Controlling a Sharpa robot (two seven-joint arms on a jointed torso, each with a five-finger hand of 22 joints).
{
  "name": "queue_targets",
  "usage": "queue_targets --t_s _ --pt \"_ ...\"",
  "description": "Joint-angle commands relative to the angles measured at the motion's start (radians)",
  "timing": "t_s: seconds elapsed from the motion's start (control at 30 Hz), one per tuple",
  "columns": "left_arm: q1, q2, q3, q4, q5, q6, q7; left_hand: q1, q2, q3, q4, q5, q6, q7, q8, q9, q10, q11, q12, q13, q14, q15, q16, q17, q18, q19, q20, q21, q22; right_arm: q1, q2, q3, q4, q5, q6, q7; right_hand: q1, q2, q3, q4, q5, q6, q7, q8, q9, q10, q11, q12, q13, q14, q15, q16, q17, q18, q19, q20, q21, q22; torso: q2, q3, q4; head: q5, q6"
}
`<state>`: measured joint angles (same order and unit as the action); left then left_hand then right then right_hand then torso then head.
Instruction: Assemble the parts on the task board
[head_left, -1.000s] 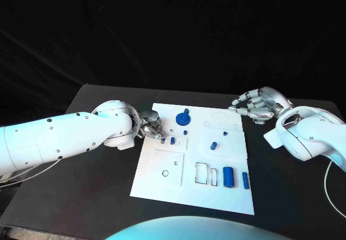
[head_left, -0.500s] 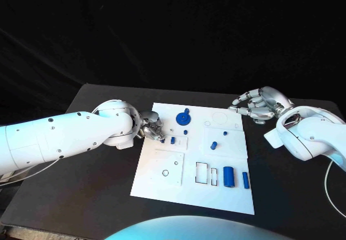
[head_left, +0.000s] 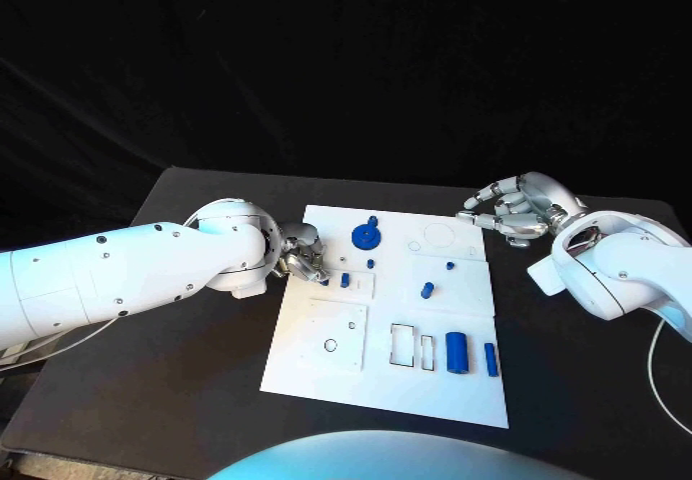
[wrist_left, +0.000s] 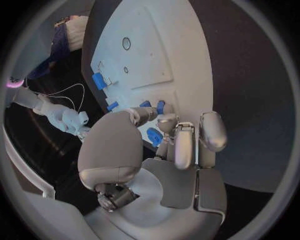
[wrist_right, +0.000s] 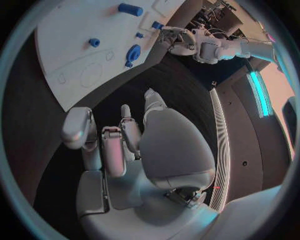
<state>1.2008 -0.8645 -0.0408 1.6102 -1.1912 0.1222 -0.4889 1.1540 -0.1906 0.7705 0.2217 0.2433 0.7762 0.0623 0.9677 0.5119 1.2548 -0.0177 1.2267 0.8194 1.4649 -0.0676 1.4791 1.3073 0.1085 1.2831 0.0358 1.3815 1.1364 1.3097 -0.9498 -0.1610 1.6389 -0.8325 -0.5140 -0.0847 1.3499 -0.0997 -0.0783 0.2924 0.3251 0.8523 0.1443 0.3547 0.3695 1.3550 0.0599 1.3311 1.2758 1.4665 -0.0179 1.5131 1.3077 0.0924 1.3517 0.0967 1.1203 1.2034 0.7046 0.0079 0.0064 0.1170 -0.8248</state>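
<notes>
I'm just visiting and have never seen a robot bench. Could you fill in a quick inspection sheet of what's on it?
Surface: black table, bare around the board.
Job's things: white task board mid-table; blue parts on it, including a round disc and a cylinder.
Clutter: nothing seen.
Hands: left hand at the board's left edge, pinching a small blue part; right hand off the board's far right corner, fingers curled, holding nothing.
Cables: pale cable beside the right arm.
Surroundings: black backdrop.
</notes>
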Motion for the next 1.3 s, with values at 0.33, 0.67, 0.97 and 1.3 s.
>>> queue_targets --t_s 0.33,0.67,0.97,1.3 --pt "-0.001 0.007 -0.001 -0.002 0.011 0.025 -0.002 0.000 0.010 0.166 -0.156 0.003 0.003 -0.005 0.004 0.001 0.008 -0.001 0.004 0.002 0.054 -0.007 0.003 0.043 -0.015 0.003 0.001 0.004 0.000 -0.001 0.000 0.000 0.001 -0.003 0.008 0.008 -0.009 0.005 -0.006 0.001 0.000 -0.006 -0.001 0.005 -0.001 -0.005 0.002 -0.001 0.000 0.063 0.007 -0.007 0.068 0.012 -0.007 -0.002 -0.002 0.000 0.001 0.0000 0.0002 -0.001 0.000" --pt "-0.001 0.016 -0.002 -0.011 0.029 0.025 -0.002 -0.033 0.007 0.173 -0.148 -0.002 0.008 -0.007 0.010 0.001 0.014 -0.001 0.008 0.009 0.054 -0.007 0.003 0.043 -0.014 0.000 0.002 0.002 -0.003 -0.001 -0.001 0.000 0.003 -0.002 0.007 0.007 -0.011 0.006 -0.007 0.001 0.000 -0.006 -0.001 0.005 -0.001 -0.006 0.002 -0.002 -0.001 0.063 0.007 -0.007 0.067 0.012 -0.007 -0.002 -0.003 0.000 0.001 0.0000 -0.0004 -0.005 -0.004" --pt "-0.001 0.021 -0.003 -0.017 0.037 0.035 -0.003 -0.081 -0.004 0.162 -0.129 -0.007 0.013 -0.015 0.018 0.001 0.018 -0.006 0.008 0.007 0.054 -0.010 0.003 0.043 -0.015 -0.001 0.003 0.001 -0.002 -0.001 -0.002 0.000 0.003 -0.002 0.006 0.007 -0.011 0.006 -0.007 0.001 0.000 -0.006 -0.001 0.005 -0.001 -0.006 0.002 -0.002 -0.001 0.063 0.007 -0.007 0.067 0.012 -0.007 -0.002 -0.003 0.000 0.000 -0.0002 0.0001 -0.007 -0.006" --pt "-0.001 0.025 -0.003 -0.023 0.040 0.039 -0.004 -0.112 -0.018 0.147 -0.115 -0.010 0.016 -0.020 0.021 -0.001 0.018 -0.011 0.007 0.003 0.055 -0.014 0.003 0.043 -0.015 -0.001 0.003 -0.001 -0.003 -0.001 -0.002 0.000 0.003 -0.001 0.005 0.008 -0.013 0.007 -0.008 0.001 -0.001 -0.006 -0.001 0.006 -0.002 -0.006 0.002 -0.002 -0.001 0.063 0.007 -0.007 0.067 0.012 -0.007 -0.002 -0.004 0.000 0.000 -0.0010 0.0000 -0.008 -0.008"
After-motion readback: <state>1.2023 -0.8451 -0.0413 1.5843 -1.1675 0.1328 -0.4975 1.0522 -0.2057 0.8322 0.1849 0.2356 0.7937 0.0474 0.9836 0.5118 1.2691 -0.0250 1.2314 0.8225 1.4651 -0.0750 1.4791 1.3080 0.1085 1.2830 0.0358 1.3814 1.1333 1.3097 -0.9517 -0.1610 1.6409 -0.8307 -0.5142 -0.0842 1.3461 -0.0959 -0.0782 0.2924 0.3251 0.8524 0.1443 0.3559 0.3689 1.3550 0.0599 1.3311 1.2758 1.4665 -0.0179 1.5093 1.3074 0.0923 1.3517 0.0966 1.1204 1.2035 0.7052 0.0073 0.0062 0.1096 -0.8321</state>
